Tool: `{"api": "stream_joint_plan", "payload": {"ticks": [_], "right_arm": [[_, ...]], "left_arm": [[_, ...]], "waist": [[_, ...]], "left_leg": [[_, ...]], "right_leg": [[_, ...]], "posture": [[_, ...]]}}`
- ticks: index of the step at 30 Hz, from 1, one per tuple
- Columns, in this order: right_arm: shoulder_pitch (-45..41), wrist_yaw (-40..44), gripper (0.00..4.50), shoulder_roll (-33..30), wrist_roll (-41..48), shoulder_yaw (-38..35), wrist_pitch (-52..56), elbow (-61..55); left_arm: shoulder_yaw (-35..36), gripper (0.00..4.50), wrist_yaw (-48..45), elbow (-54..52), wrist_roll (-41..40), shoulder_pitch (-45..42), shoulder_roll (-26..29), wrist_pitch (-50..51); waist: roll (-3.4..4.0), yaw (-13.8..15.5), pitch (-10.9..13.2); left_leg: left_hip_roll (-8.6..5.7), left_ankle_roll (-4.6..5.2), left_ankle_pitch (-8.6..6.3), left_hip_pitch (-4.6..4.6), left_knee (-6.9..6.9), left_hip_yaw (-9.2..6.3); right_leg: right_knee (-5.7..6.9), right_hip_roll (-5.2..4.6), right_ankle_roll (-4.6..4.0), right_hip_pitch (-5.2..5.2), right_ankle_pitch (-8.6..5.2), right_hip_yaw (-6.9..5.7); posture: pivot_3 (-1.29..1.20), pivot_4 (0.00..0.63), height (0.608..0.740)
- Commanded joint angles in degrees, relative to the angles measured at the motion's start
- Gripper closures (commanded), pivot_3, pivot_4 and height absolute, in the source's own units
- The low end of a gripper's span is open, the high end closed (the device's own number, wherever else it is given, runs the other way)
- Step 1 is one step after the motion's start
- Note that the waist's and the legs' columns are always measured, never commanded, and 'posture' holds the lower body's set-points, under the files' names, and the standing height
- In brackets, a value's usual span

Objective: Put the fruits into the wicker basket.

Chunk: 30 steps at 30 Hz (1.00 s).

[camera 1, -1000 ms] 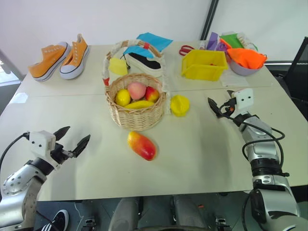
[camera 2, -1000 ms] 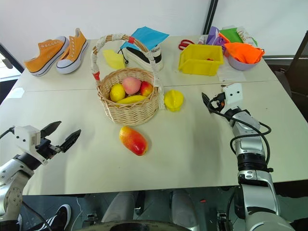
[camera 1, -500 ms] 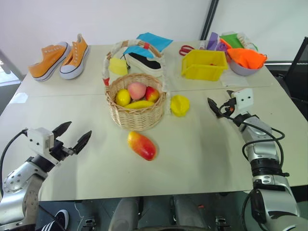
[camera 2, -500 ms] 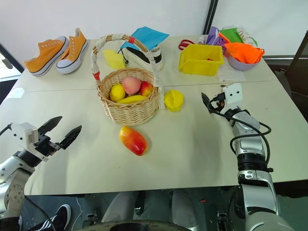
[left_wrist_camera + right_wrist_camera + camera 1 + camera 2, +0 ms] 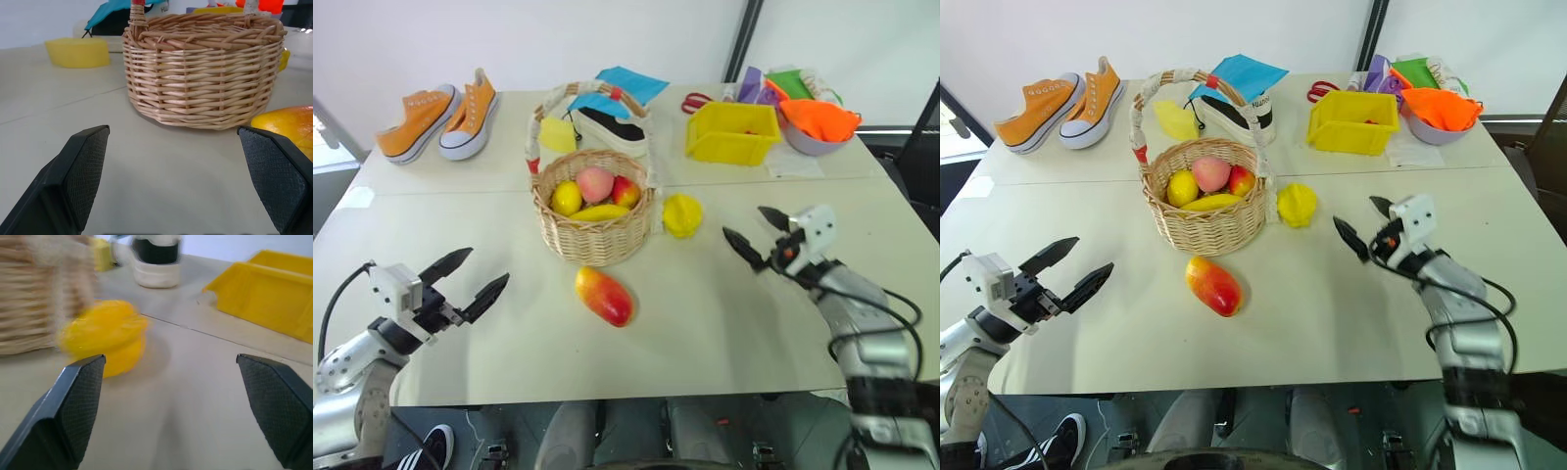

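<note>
Across my table [image 5: 724, 323] I see a pair of orange sneakers [image 5: 435, 111] at the far left, a black-and-white shoe [image 5: 607, 125] under blue cloth [image 5: 628, 82], a yellow bin [image 5: 731, 131] beside red scissors [image 5: 695, 100], and a grey bowl [image 5: 815, 140] heaped with orange cloth [image 5: 818, 117].

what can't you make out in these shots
- Yellow bin: contents hidden by its own walls, head views.
- Mango: cut off by the frame edge and a tool finger, left wrist view.
- Wicker basket: blurred, cut by the edge, right wrist view.
</note>
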Motion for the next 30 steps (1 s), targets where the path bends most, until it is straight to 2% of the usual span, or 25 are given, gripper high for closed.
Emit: {"api": "stream_joint_plan", "payload": {"ticks": [1,9,12,21,25,30], "right_arm": [[2.99,-0.11,0.03,-0.3,2.55,0.67,3.7,-8.89],[-0.7,-5.29,0.03,-0.47,-1.87,4.72,8.85,-12.27],[-2.82,-7.65,0.03,-0.4,-1.93,5.41,13.85,-12.91],[-17.6,-17.98,0.03,2.41,-5.34,11.34,32.01,-14.15],[-23.16,-21.66,0.03,6.85,-3.99,11.47,40.23,-12.55],[-26.68,-24.34,0.03,8.47,-6.75,12.17,42.91,-8.7]], "left_arm": [[0.74,0.0,-1.0,0.68,-0.35,-1.09,0.56,-1.43],[-1.04,0.0,-4.61,0.85,-0.81,-1.19,1.01,-1.6],[-0.36,0.0,-6.48,0.2,-1.43,0.03,1.69,-1.56],[-0.1,0.0,-11.88,-7.07,-5.63,5.15,4.31,1.09],[-0.36,0.0,-11.9,-9.73,-5.75,6.02,4.92,1.66],[-0.42,0.0,-10.89,-11.12,-6.04,6.32,4.69,2.73]], "waist": [[0.02,-0.25,0.01],[0.02,-0.05,0.01],[0.02,-0.03,0.01],[0.03,-0.26,0.02],[0.01,-0.04,0.01],[0.03,-0.2,0.02]], "left_leg": [[0.0,0.0,0.0,-0.01,0.0,0.01],[0.0,-0.01,-0.01,0.0,0.0,0.02],[0.0,0.03,-0.03,-0.01,-0.09,0.02],[0.0,0.03,-0.04,-0.08,-0.25,0.02],[-0.01,0.03,-0.04,-0.08,-0.3,0.01],[-0.01,0.04,-0.04,-0.08,-0.32,0.02]], "right_leg": [[0.0,0.0,0.0,-0.01,0.0,0.02],[-0.2,-0.03,-0.16,-0.1,-0.06,0.03],[-0.35,-0.03,-0.15,-0.1,-0.05,0.01],[-0.44,-0.04,-0.16,-0.15,-0.05,0.02],[-0.55,-0.06,-0.15,-0.18,-0.05,-0.01],[-0.57,-0.05,-0.15,-0.17,-0.04,-0.03]], "posture": [[0.0,0.15,0.74],[0.0,0.15,0.74],[0.0,0.15,0.74],[0.0,0.15,0.74],[0.0,0.15,0.74],[0.0,0.15,0.74]]}}
